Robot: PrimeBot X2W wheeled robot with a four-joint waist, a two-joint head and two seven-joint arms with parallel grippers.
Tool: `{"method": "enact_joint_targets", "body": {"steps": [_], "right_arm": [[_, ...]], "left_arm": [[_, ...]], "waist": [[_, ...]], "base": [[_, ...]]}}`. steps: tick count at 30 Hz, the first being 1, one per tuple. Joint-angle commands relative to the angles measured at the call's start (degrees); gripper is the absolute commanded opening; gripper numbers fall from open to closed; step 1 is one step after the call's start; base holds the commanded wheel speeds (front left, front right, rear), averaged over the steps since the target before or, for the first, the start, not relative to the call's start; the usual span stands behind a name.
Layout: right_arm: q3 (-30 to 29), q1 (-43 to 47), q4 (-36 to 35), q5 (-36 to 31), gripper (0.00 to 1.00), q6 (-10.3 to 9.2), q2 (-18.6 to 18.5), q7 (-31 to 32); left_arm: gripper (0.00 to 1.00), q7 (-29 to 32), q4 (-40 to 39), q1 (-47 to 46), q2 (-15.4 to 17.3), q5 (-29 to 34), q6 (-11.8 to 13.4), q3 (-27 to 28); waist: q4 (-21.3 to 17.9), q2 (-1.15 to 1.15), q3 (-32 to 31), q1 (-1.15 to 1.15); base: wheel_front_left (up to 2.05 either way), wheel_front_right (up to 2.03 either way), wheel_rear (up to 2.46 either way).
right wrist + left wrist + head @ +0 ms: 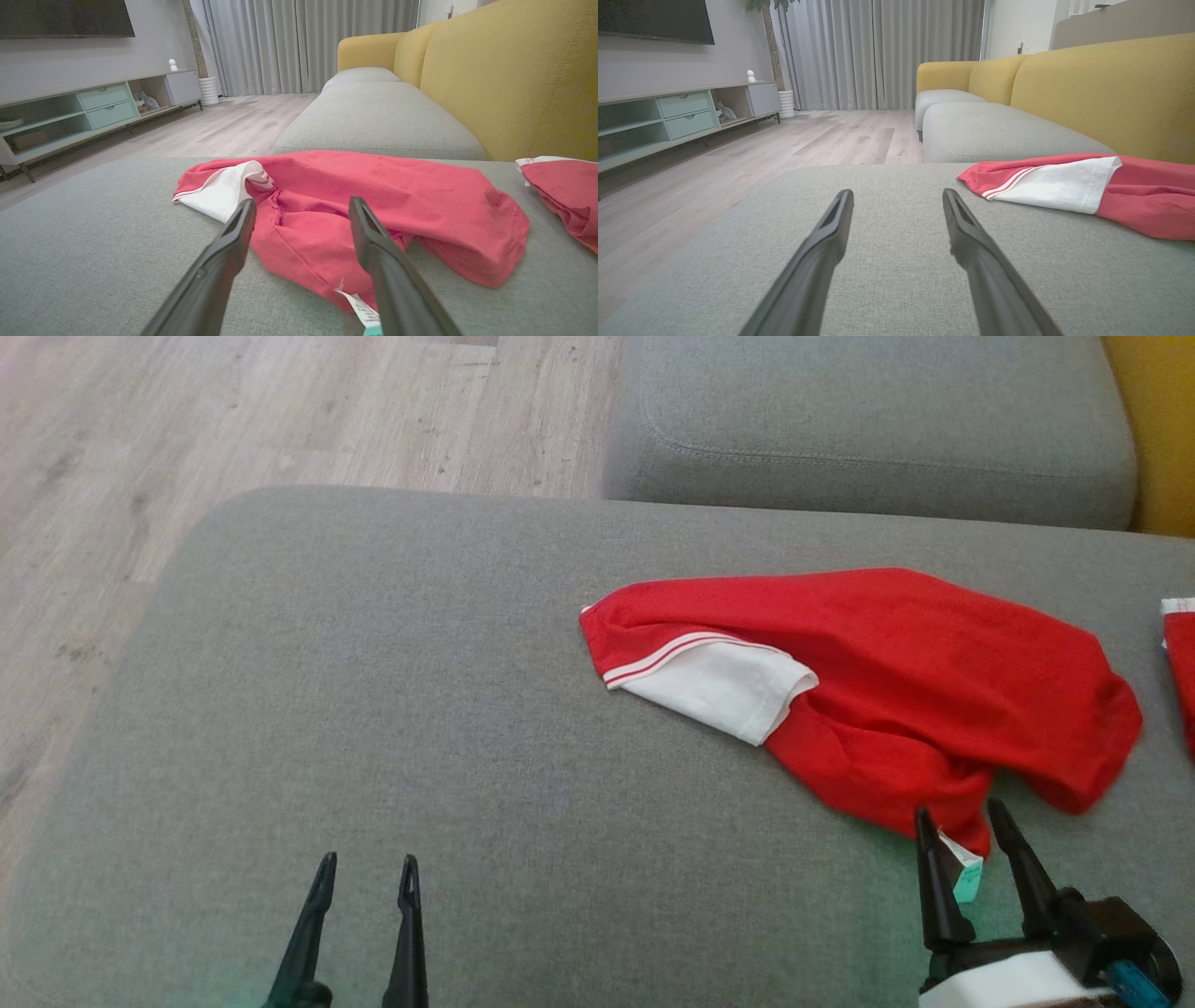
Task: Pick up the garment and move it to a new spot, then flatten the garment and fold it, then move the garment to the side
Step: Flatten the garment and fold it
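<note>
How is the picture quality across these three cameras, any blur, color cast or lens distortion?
Head view: soft even light, red garment sharp, a faint green cast on the grey cushion near the left gripper and right gripper. Left wrist view: wide-angle stretch, its fingers loom large and soft. Right wrist view: diffuse daylight from the curtains, no glare or hard shadows.
</note>
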Motion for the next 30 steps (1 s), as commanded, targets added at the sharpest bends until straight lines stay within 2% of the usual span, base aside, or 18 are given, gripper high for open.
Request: {"method": "enact_joint_targets", "body": {"steps": [1,7,13,25,28,30], "right_arm": [[1.44,-1.23,-1.48,0.34,1.00,-0.05,-0.38,-0.14],[2.25,-1.45,-1.78,-0.12,1.00,-0.05,-0.38,-0.14],[2.98,-3.33,-3.29,-0.85,1.00,-0.05,-0.38,-0.14],[3.90,-9.76,-5.93,-0.60,1.00,-0.05,-0.38,-0.14],[4.27,-10.78,-6.10,-0.01,1.00,-0.05,-0.38,-0.14],[4.66,-11.35,-6.23,0.39,1.00,-0.05,-0.38,-0.14]], "left_arm": [[1.00,-0.53,-1.55,-2.67,-0.68,0.35,-0.26,1.53],[1.00,-0.53,-1.33,-3.48,-0.69,0.18,-0.68,0.29],[1.00,-0.53,1.37,-8.88,-0.69,0.81,-2.66,-2.98],[1.00,-0.53,20.45,-29.85,-0.69,4.37,-8.40,-13.58],[1.00,-0.53,26.43,-35.23,-0.69,4.73,-8.85,-14.71],[1.00,-0.53,28.78,-37.47,-0.62,5.07,-8.10,-14.62]], "waist": [[-0.09,0.00,0.11,0.00],[-2.25,0.00,1.36,0.00],[-7.40,0.00,6.17,0.00],[-20.33,0.00,19.49,0.00],[-22.90,0.00,21.90,0.00],[-24.11,0.00,23.04,0.00]], "base": [[0.00,0.00,0.00],[0.00,0.00,0.00],[0.00,0.00,0.00],[0.00,0.00,0.00],[0.00,0.00,0.00],[0.00,0.00,0.00]]}}
